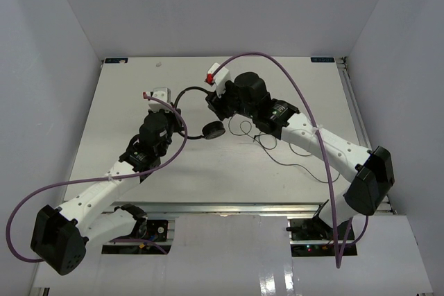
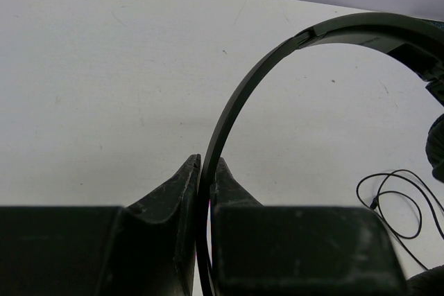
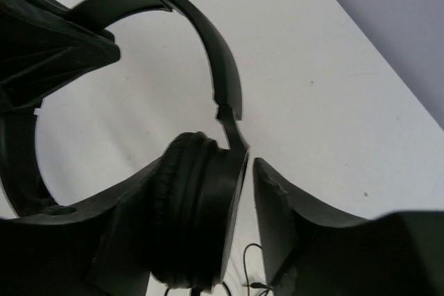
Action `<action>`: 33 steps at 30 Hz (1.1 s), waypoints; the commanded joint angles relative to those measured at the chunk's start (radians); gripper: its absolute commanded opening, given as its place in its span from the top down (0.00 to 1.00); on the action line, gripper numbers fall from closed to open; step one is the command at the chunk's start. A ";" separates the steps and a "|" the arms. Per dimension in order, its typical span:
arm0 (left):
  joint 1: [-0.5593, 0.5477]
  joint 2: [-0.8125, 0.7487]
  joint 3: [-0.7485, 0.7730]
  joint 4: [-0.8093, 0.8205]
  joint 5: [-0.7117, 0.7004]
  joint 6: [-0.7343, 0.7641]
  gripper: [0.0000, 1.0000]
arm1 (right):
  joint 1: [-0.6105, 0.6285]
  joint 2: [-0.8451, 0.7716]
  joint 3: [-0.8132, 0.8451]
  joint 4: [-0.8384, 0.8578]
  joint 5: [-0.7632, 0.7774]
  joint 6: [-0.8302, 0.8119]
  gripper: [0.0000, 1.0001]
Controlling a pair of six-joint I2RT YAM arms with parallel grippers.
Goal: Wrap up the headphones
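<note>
The black headphones (image 1: 189,90) are held between both arms at the table's middle back. My left gripper (image 1: 175,107) is shut on the thin headband (image 2: 239,95), which runs up between its fingers (image 2: 189,178). My right gripper (image 1: 211,98) is open, its jaws standing around one padded earcup (image 3: 201,213). A narrow gap shows between the earcup's outer face and the right finger (image 3: 274,220). The other earcup (image 1: 213,129) lies below the band. The thin cord (image 1: 291,164) trails loosely on the table to the right and also shows in the left wrist view (image 2: 395,199).
Thick purple cables (image 1: 298,91) arch over both arms. Grey walls enclose the white table (image 1: 125,102) on the left, back and right. A metal rail (image 1: 350,102) runs along the right edge. The left gripper (image 3: 55,53) shows at the upper left of the right wrist view.
</note>
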 commanded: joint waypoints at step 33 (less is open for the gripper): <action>0.011 -0.084 -0.074 -0.011 0.227 -0.001 0.21 | 0.015 -0.072 0.087 0.008 0.022 -0.114 0.92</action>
